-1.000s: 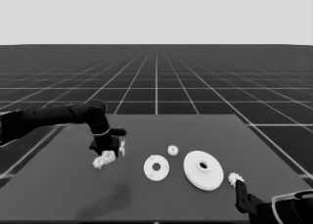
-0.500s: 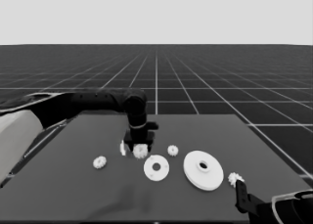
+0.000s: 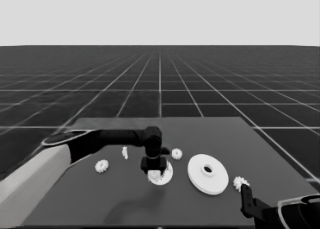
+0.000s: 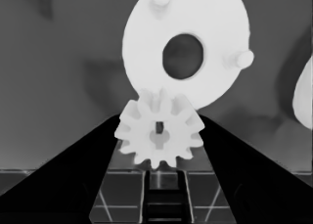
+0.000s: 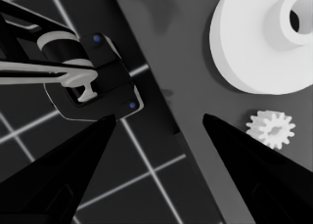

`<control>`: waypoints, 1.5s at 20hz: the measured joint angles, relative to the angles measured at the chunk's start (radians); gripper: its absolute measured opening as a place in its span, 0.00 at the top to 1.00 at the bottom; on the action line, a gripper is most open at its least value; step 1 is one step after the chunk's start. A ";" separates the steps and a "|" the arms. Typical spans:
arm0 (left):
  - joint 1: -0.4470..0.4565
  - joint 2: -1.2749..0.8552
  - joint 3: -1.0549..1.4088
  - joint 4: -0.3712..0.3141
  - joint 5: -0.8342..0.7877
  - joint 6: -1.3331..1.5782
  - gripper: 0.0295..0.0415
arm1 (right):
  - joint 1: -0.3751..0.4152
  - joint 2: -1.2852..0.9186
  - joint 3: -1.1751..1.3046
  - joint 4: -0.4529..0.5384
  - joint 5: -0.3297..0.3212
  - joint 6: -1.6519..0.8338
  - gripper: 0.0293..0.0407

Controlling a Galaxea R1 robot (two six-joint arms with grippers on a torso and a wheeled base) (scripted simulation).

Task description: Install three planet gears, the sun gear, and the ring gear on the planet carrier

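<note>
My left gripper (image 3: 155, 171) hangs over the planet carrier (image 3: 168, 175), the smaller round part, at the table's middle, shut on a planet gear (image 4: 159, 134). In the left wrist view this gear overlaps the near rim of the planet carrier (image 4: 186, 48), which shows two upright pegs. The ring gear (image 3: 208, 173), the larger round part, lies just right of it. Loose gears lie at the left (image 3: 102, 165), behind the carrier (image 3: 176, 153), and right of the ring gear (image 3: 240, 182). My right gripper (image 3: 245, 196) waits open at the lower right corner.
A thin white piece (image 3: 125, 152) stands left of my left gripper. The right wrist view shows the ring gear (image 5: 264, 43), the nearby gear (image 5: 271, 128), the table's edge and dark machinery (image 5: 93, 82) past it.
My left arm has swung right from the table's left end to the smaller round part, carrying a gear. One gear stayed behind at the left. The right arm has not moved.
</note>
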 joint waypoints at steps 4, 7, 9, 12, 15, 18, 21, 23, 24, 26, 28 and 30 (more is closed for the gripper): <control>0.070 0.013 -0.066 0.065 -0.022 0.047 0.86 | 0.000 0.000 0.000 0.000 0.000 0.000 0.19; 0.077 0.015 -0.073 0.072 -0.025 0.052 0.86 | 0.000 0.000 0.000 0.000 0.000 0.000 0.19; 0.078 0.015 -0.075 0.073 -0.026 0.053 0.36 | 0.000 0.000 0.000 0.000 0.000 0.000 0.19; 0.078 0.015 -0.075 0.074 -0.026 0.053 0.26 | 0.000 0.000 0.000 0.000 0.000 0.000 0.19; 0.078 0.015 -0.075 0.074 -0.026 0.053 0.26 | 0.000 0.000 0.000 0.000 0.000 0.000 0.19; -0.039 -0.012 0.046 -0.073 0.022 -0.031 0.25 | 0.000 0.000 0.000 0.000 0.000 0.000 0.19; -0.279 -0.012 0.076 -0.282 0.012 -0.061 0.25 | 0.000 0.000 0.000 0.000 0.000 0.000 0.19; -0.316 -0.009 0.065 -0.318 0.009 -0.052 0.25 | 0.000 0.000 0.000 0.000 0.000 0.000 0.19; -0.324 -0.009 0.062 -0.325 0.008 -0.050 0.25 | 0.000 0.000 0.000 0.000 0.000 0.000 0.19; -0.330 -0.008 0.059 -0.332 0.007 -0.047 0.25 | 0.000 0.000 0.000 0.000 0.000 0.000 0.19; -0.330 -0.209 0.214 -0.334 0.011 0.118 0.25 | 0.000 0.000 0.000 0.000 0.000 0.000 0.19; -0.330 -0.556 0.155 -0.329 0.025 0.430 0.25 | 0.000 0.000 0.000 0.000 0.000 0.000 0.19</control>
